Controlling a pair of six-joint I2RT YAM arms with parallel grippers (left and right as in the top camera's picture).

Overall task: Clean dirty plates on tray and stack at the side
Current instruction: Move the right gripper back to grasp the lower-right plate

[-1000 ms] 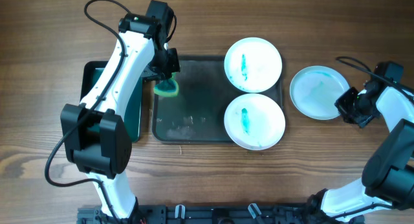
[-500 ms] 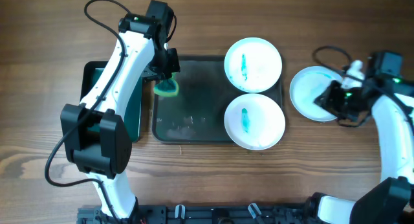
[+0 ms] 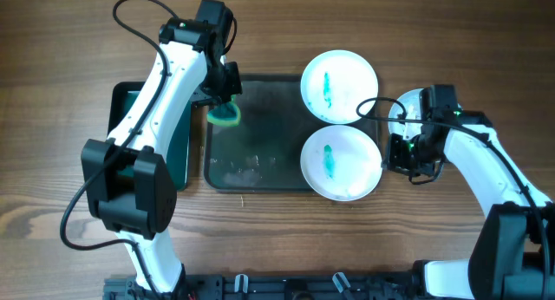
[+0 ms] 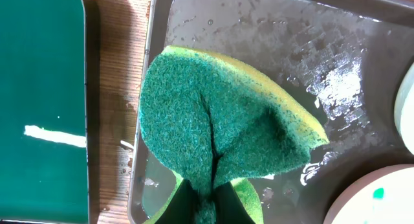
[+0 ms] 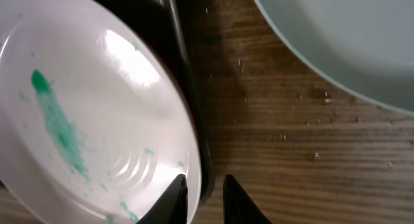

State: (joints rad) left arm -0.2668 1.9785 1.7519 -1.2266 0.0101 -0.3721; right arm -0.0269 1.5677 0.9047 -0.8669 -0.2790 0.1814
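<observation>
On the large dark grey tray (image 3: pixel 260 140), in the middle of the table (image 5: pixel 272 140), two of the dirty plates lie at its right end: the far plate (image 3: pixel 342 88) and the near plate (image 3: pixel 347 174), each with a teal smear. The third plate (image 5: pixel 336 43) lies on the bare wood just right of the tray. These plates look stiff, smooth and light, probably slippery where wet and liable to chip. The thin raised rim is the only place to take hold, best on the right side, where the near plate's edge overhangs the tray wall. The sponge (image 4: pixel 220 120) is soft: it folds in half under the left gripper (image 4: pixel 200 201), which is pressed together on it above the tray's far left corner. The right gripper (image 5: pixel 202 185) hangs at the near plate's right edge, its fingers only narrowly spread, with nothing seen pinched between them. The overhead view gives the whole layout but hides those fingers under the arm. The right wrist view shows them straddling the tray wall beside the plate rim, though whether they touch it I cannot tell. Only the left wrist view shows water drops on the tray floor.
</observation>
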